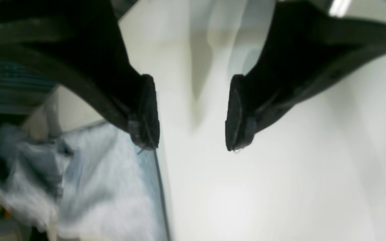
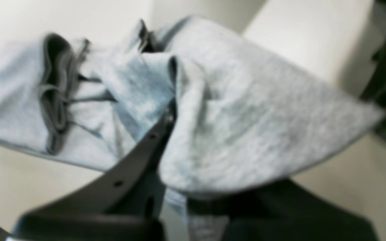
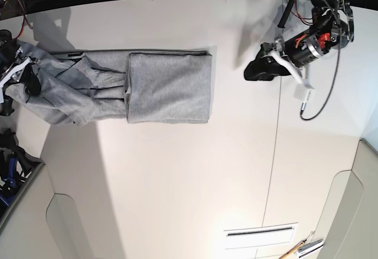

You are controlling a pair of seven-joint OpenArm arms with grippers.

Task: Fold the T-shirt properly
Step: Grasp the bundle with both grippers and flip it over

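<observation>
1. The surface (image 3: 177, 176) is a broad white tabletop that fills almost the whole base view. Most of it is bare.

2. The T-shirt (image 3: 168, 87) lies toward 10 o'clock on the surface as a long grey band running left to right. Its right part is a flat, neat, doubled rectangle. Its left part is rumpled and bunched, and it trails to the surface's left edge at 9 o'clock.

3. The right end effector (image 3: 23, 73) is at that left edge, at the bunched end of the shirt. In its wrist view grey cloth drapes over and between its dark fingers (image 2: 136, 160), so we judge it closed on a fold of the T-shirt, though the blur hides the fingertips.

4. The left end effector (image 1: 193, 113) is well apart from the shirt, near 2 o'clock in the base view. Its two pads (image 1: 146, 110) stand wide apart with only white surface between them. It holds nothing.

5. We judge the fold to be partway done: one end is squared off and the other is gathered in the right end effector, ready to be carried over.

6. The next move, as we read it, calls for bringing the held end across toward 3 o'clock onto the flat rectangle. It would need its edges lined up and the bunching smoothed out before release.
</observation>
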